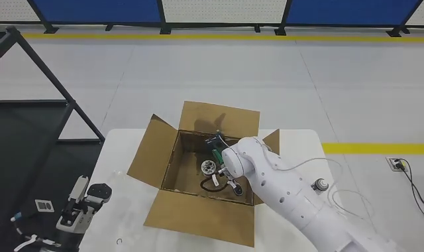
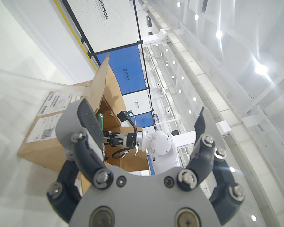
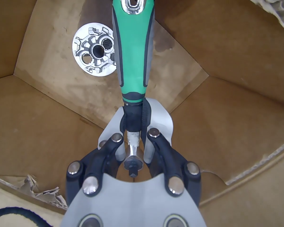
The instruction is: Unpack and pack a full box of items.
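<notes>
An open cardboard box (image 1: 199, 215) stands on the white table (image 1: 122, 186). My right gripper (image 3: 135, 116) is inside the box, shut on a green-handled ratchet wrench (image 3: 133, 38), gripping its shaft just below the handle. The wrench (image 1: 215, 146) points toward the box's far wall. A round metal hub part (image 3: 93, 49) lies on the box floor beside the handle, also seen from above as the hub part (image 1: 209, 166). A black cable loop (image 1: 213, 183) hangs from my right wrist. My left gripper (image 2: 144, 119) is open and holds nothing, raised at the table's front left corner (image 1: 79, 209), facing the box (image 2: 47, 142).
The box flaps (image 1: 147, 154) stand open on all sides. A black frame rack (image 1: 40, 86) stands left of the table. A small dark ring (image 1: 118, 241) lies on the table near the front edge.
</notes>
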Controlling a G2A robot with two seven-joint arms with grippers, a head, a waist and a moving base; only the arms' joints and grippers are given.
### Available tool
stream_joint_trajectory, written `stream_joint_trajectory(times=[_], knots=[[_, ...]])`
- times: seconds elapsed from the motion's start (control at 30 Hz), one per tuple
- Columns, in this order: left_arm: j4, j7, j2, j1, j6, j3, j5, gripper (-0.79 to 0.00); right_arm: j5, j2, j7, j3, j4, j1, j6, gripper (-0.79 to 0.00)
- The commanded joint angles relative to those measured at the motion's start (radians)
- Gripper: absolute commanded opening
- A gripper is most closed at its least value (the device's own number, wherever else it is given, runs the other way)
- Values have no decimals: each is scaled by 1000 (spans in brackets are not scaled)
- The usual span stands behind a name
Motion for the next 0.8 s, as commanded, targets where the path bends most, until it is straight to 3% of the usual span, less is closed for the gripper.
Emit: stream_joint_trajectory(times=[0.0, 0.33, 0.77], knots=[[0, 0, 0, 0, 0, 0, 0, 0, 0, 0, 0, 0, 0, 0, 0, -785], [0, 0, 0, 0, 0, 0, 0, 0, 32, -5, -17, 24, 58, -20, -9, -785], [0, 0, 0, 0, 0, 0, 0, 0, 56, -64, -22, -7, 203, 1, -9, -785]])
